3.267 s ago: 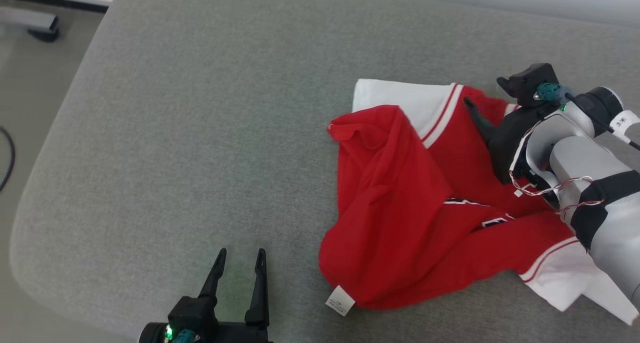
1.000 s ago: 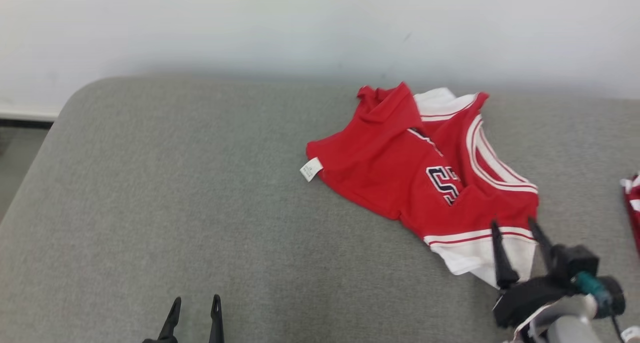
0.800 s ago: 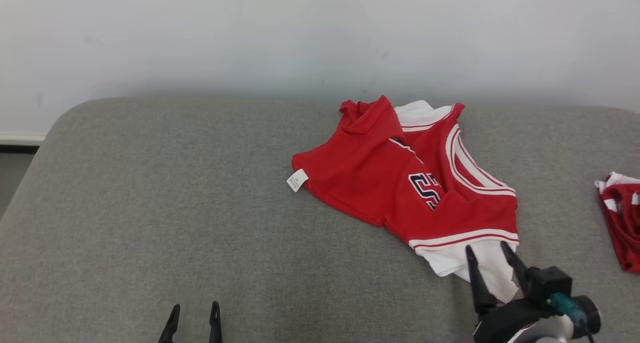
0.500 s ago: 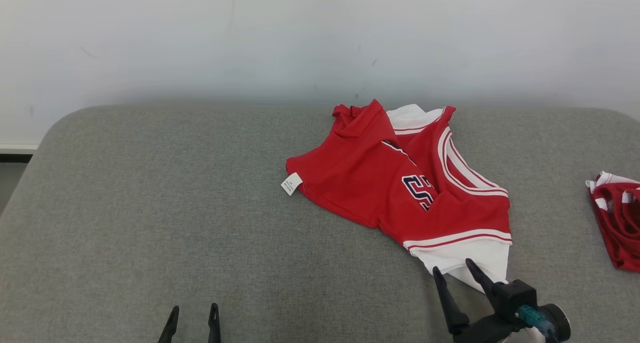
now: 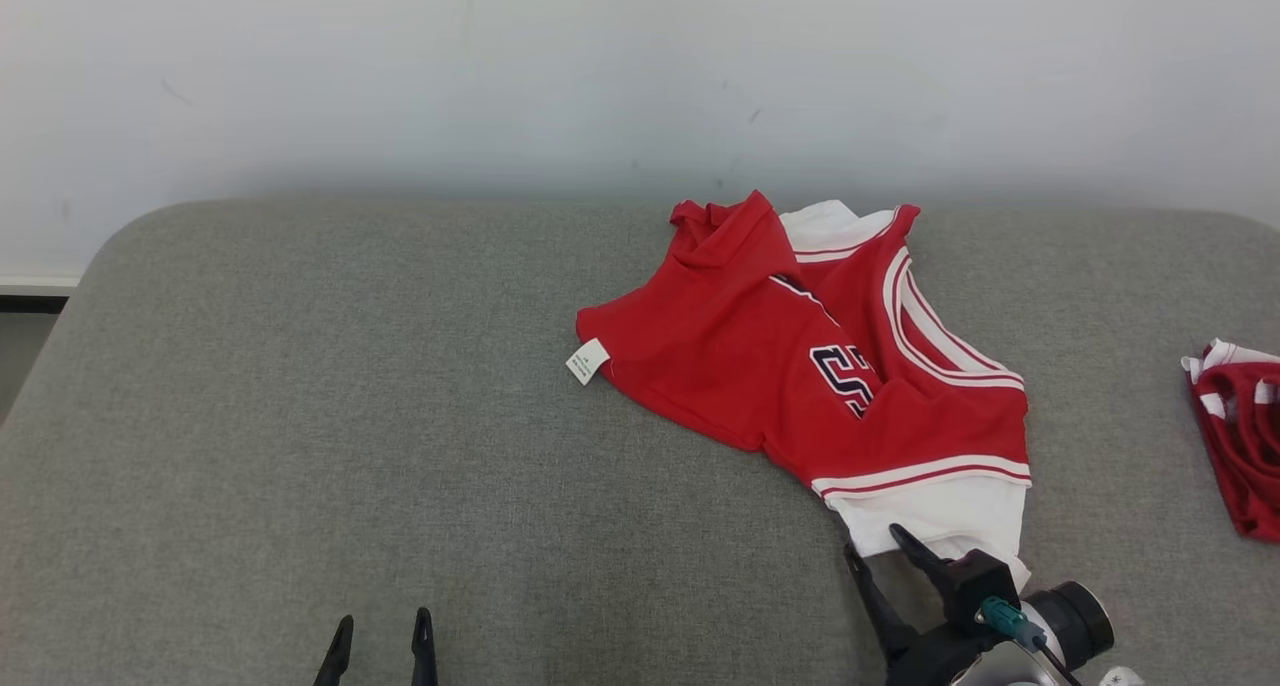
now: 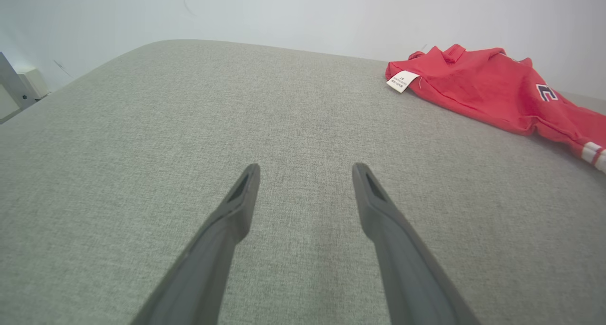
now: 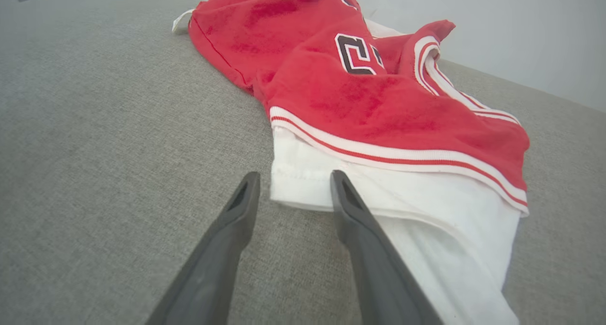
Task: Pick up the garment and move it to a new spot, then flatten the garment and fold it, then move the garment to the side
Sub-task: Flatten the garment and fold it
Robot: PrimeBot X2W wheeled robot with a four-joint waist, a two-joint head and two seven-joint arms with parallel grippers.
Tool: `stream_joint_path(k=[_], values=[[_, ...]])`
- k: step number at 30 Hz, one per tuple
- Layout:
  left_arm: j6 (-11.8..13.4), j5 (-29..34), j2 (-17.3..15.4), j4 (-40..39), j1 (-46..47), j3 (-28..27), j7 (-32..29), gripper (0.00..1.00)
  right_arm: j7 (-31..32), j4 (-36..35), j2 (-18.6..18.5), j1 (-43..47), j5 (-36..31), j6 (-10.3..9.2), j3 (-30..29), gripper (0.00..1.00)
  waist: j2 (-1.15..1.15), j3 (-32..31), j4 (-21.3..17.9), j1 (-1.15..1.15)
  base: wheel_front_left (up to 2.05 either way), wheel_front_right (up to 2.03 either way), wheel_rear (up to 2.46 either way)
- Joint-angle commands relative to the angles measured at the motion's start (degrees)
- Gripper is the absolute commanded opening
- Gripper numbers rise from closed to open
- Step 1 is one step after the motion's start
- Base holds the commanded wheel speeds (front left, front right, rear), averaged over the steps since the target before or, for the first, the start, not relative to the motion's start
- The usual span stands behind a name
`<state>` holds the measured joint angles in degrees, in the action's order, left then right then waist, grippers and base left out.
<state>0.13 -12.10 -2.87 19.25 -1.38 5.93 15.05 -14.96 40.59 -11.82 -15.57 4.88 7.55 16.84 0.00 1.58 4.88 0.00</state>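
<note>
Red jersey cloth with white trim, the garment [image 5: 800,366] lies crumpled right of centre on the grey worktop [image 5: 300,416], its long axis running far-left to near-right. Its white hem [image 5: 940,511] ends just beyond our right pincer [image 5: 872,541], whose jaws stand apart and hold nothing. Our left pincer [image 5: 383,618], spread wide, is well apart to the left, so we judge the right arm nearer. The right wrist view shows one finger over the hem corner and the other over bare grey. The head view adds a second red-and-white cloth [image 5: 1235,446] at the right edge.
</note>
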Motion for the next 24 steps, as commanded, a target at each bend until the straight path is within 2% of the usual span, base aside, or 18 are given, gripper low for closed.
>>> stream_joint_path(k=[1,2,4,5,12,17,18,19,20,24], values=[[0.24,-0.08,-0.03,0.01,-0.60,0.13,0.18,1.00,-0.11,1.07,0.64,-1.03,-0.50,-0.15,0.02,0.48,0.00,0.09,0.07,0.00,0.00,0.00,0.00],[0.27,-0.24,-0.01,-0.01,-0.35,0.24,0.18,1.00,-0.14,1.94,0.79,-1.52,-0.96,-0.15,0.24,0.42,0.00,0.17,0.13,0.00,0.00,0.00,0.00],[0.29,-0.43,-0.03,-0.18,0.12,0.27,0.18,1.00,-0.17,3.20,1.11,-2.33,-1.37,-0.15,0.34,0.17,0.00,0.37,0.24,0.00,0.00,0.00,0.00],[0.36,-0.49,-0.02,-0.31,0.22,0.29,0.18,1.00,-0.17,3.71,1.20,-2.68,-1.65,-0.15,0.48,0.00,0.00,0.44,0.27,0.00,0.00,0.00,0.00],[0.28,-0.30,-0.02,-0.11,0.10,-0.07,0.18,1.00,-0.22,5.03,2.57,-3.71,0.79,-0.15,2.08,0.00,0.00,0.27,-0.01,0.00,0.00,0.00,0.00],[-0.04,0.29,-0.02,-0.41,-0.36,-0.49,0.18,1.00,-0.24,2.30,3.50,-1.11,5.43,-0.15,7.04,0.00,0.00,-0.53,-0.74,0.00,0.00,0.00,0.00],[0.03,0.43,-0.03,-0.45,-0.44,-0.71,0.18,1.00,-0.23,1.81,3.21,-0.97,6.50,-0.16,7.83,0.08,0.00,-0.67,-1.03,0.00,0.00,0.00,0.00],[0.01,0.57,-0.01,-0.52,-0.51,-0.75,0.18,1.00,-0.24,1.32,2.69,-0.96,7.36,-0.16,8.17,0.78,0.00,-0.75,-1.30,0.00,0.00,0.00,0.00],[-0.02,0.72,-0.01,-0.61,-0.53,-0.82,0.18,1.00,-0.24,0.56,2.43,-0.90,8.13,-0.16,8.42,1.00,0.00,-0.77,-1.59,0.00,0.00,0.00,0.00],[0.12,0.90,-0.02,-0.90,-0.22,-0.92,0.18,1.00,-0.25,-2.61,1.44,0.61,10.01,-0.15,7.10,1.00,0.00,-0.59,-3.02,0.00,0.00,0.00,0.00]])
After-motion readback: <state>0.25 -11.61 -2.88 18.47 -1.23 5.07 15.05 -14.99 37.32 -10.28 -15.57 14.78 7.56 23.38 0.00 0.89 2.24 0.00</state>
